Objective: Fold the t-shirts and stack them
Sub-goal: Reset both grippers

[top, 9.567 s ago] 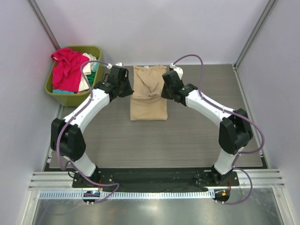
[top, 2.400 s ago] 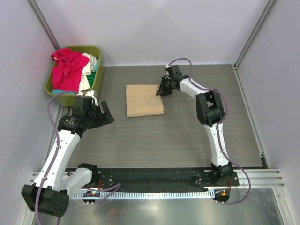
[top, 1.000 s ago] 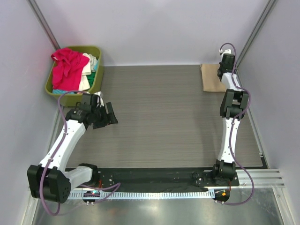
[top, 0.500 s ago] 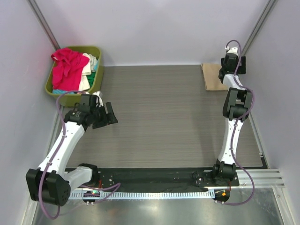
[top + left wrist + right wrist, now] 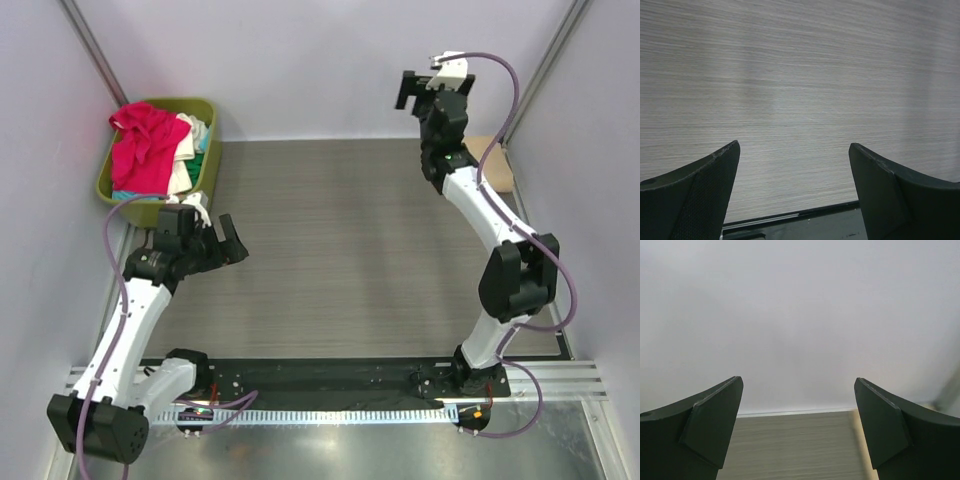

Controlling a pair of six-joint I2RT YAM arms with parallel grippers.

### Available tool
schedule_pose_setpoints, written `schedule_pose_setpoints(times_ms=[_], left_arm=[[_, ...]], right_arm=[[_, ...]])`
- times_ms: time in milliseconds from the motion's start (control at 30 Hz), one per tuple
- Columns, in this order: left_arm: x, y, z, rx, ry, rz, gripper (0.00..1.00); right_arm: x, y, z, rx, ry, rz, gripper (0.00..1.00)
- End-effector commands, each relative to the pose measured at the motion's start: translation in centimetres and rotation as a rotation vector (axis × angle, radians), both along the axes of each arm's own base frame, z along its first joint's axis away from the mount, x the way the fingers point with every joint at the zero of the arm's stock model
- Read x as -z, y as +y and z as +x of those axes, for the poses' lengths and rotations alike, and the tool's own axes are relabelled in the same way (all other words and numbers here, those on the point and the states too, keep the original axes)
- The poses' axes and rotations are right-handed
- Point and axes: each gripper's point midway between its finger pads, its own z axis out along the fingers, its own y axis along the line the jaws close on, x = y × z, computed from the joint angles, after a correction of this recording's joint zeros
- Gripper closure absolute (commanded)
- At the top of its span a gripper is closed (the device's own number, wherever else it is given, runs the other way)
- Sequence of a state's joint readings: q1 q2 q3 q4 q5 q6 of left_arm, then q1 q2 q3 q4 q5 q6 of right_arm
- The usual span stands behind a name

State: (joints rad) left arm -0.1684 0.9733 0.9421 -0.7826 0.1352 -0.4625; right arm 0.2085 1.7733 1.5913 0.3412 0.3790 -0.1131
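Observation:
The folded tan t-shirt [image 5: 498, 166] lies at the table's far right corner, partly hidden behind my right arm; its edge [image 5: 860, 444] shows in the right wrist view. My right gripper [image 5: 422, 93] is raised above the table, left of that shirt, facing the back wall, open and empty [image 5: 799, 385]. Pink-red [image 5: 140, 150], cream-white [image 5: 183, 165] and teal-green [image 5: 204, 140] t-shirts are heaped in the olive basket [image 5: 207, 108]. My left gripper [image 5: 225, 248] hovers at the left side, below the basket, open over bare table [image 5: 795, 150].
The basket stands in the far left corner against the wall. A black base strip [image 5: 805, 222] runs along the near table edge. Walls and metal posts close the back and both sides.
The right gripper has opened, let go of the tan t-shirt at the far right corner, and risen up and leftward. The left gripper has opened wide and shifted left and toward the near edge.

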Motion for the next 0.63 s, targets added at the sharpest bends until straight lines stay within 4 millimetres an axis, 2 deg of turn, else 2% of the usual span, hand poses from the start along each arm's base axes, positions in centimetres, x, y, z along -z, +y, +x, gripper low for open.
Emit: schedule_pose_setpoints(times_ms=[0,67,100,167,200,233,300,333,367,400,433,467,600], left_arm=[[-2.0,1.2,0.2,-0.038,-0.093,0.023,0.09],[-2.3,1.4,0.1,-0.053,-0.106,0.028,0.04],[-2.5,1.9,0.1,-0.070,-0.117,0.041,0.00],[-3.0,2.2,-0.2,-0.090,-0.141,0.043,0.00],[-3.2,2.6,-0.2,-0.107,-0.148,0.056,0.00],[-3.4,2.7,-0.3,-0.116,-0.158,0.057,0.00],[-3.6,2.8,-0.5,-0.121,-0.164,0.055,0.00],[-3.7,3.5,-0.4,-0.149,-0.174,0.077,0.00],[-4.0,3.6,-0.5,-0.155,-0.183,0.078,0.00],[-4.2,3.7,-0.6,-0.155,-0.193,0.082,0.00],[-4.3,3.9,-0.6,-0.163,-0.205,0.088,0.00],[-4.6,4.0,-0.8,-0.166,-0.225,0.086,0.00],[-5.1,5.1,-0.7,-0.226,-0.256,0.112,0.00]], right_arm=[[1.0,6.3,-1.4,-0.268,-0.017,0.372,0.00],[2.5,10.7,-2.6,-0.438,0.041,0.447,0.00],[4.6,14.1,-3.9,-0.511,0.098,0.468,0.00],[7.7,17.5,-5.2,-0.556,0.196,0.487,0.01],[8.8,20.3,-6.6,-0.599,0.243,0.480,0.00],[10.7,21.5,-7.3,-0.594,0.309,0.466,0.00],[12.6,23.1,-8.8,-0.575,0.370,0.436,0.00],[13.9,25.4,-10.8,-0.606,0.415,0.362,0.00],[15.0,24.7,-11.6,-0.537,0.417,0.317,0.00],[15.9,25.3,-12.8,-0.539,0.424,0.260,0.00],[15.8,26.8,-14.4,-0.559,0.392,0.216,0.00],[17.7,25.8,-15.7,-0.524,0.398,0.129,0.00],[19.1,25.5,-19.8,-0.607,0.420,0.179,0.00]])
